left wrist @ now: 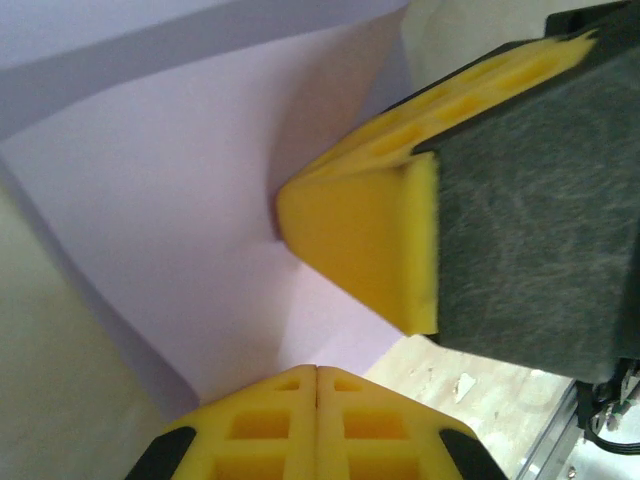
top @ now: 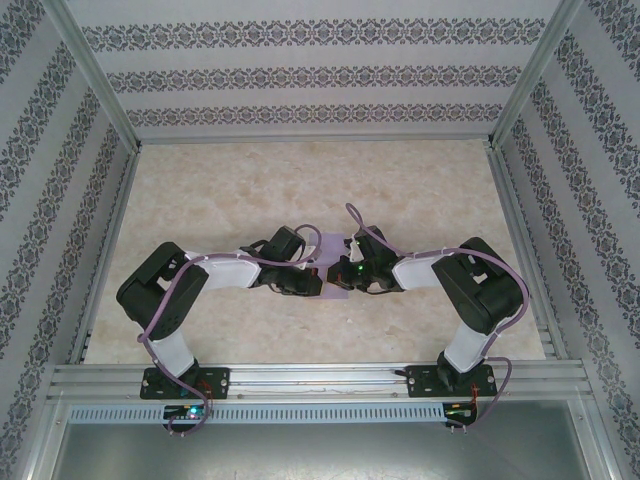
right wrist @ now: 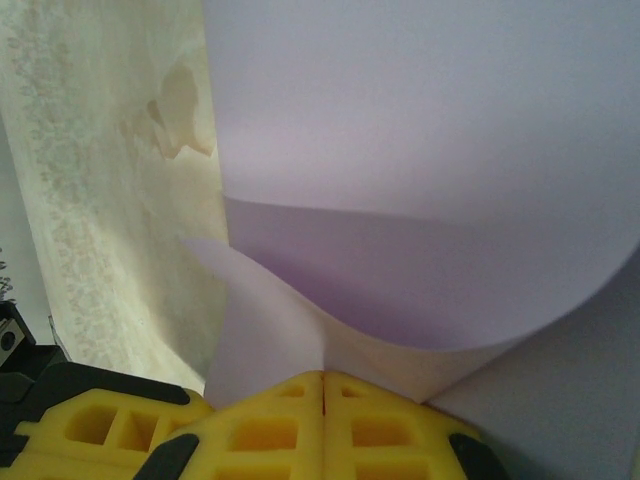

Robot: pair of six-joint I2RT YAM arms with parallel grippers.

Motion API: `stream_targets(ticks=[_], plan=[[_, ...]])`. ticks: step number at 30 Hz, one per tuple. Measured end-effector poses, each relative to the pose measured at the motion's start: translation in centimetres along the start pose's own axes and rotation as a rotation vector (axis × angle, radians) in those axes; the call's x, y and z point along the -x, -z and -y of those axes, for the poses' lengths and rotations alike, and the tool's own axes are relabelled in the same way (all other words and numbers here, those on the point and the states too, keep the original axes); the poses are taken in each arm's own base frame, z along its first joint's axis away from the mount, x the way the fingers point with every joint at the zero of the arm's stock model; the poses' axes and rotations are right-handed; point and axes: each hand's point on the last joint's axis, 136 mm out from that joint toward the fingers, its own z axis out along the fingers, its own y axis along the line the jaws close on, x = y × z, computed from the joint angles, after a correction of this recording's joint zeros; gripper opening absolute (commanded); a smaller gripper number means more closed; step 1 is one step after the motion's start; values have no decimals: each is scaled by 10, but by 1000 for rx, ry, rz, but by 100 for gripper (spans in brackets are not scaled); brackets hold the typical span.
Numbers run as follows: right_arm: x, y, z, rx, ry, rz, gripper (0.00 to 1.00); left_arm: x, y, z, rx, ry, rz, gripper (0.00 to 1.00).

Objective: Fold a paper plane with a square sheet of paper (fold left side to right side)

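The square sheet of paper (top: 332,245) is lavender and lies mid-table, mostly hidden under both gripper heads, which meet over it. In the right wrist view my right gripper (right wrist: 322,374) is shut on the sheet (right wrist: 420,150). A crease rises from its tips and the paper curls up and over in front of them. In the left wrist view my left gripper (left wrist: 317,368) is shut, its tips resting at the near edge of the sheet (left wrist: 170,220). No paper shows between its pads. The right gripper's yellow fingers (left wrist: 360,240) dig into the sheet just ahead of it.
The beige marbled table (top: 250,190) stretches behind the arms. Patterned walls (top: 320,75) and aluminium posts close in the back and both sides. A metal rail (top: 320,378) carries the arm bases along the near edge. Bare tabletop (left wrist: 470,390) shows beside the left fingers.
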Motion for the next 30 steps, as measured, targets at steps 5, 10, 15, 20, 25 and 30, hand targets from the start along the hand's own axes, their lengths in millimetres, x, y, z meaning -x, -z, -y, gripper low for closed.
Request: stream_targets(ticks=[5,10,15,20,25,30], plan=[[0,0,0,0,0,0,0,3,0,4,-17,1,9,0],[0,0,0,0,0,0,0,3,0,3,-14,0,10,0],[0,0,0,0,0,0,0,4,0,0,7,-2,19,0],[0,0,0,0,0,0,0,5,1,-2,18,-3,22,0],[0,0,0,3,-2,-2,0,6,1,-5,36,-7,27,0],[0,0,0,6,-3,-5,0,5,1,-9,54,-9,26,0]])
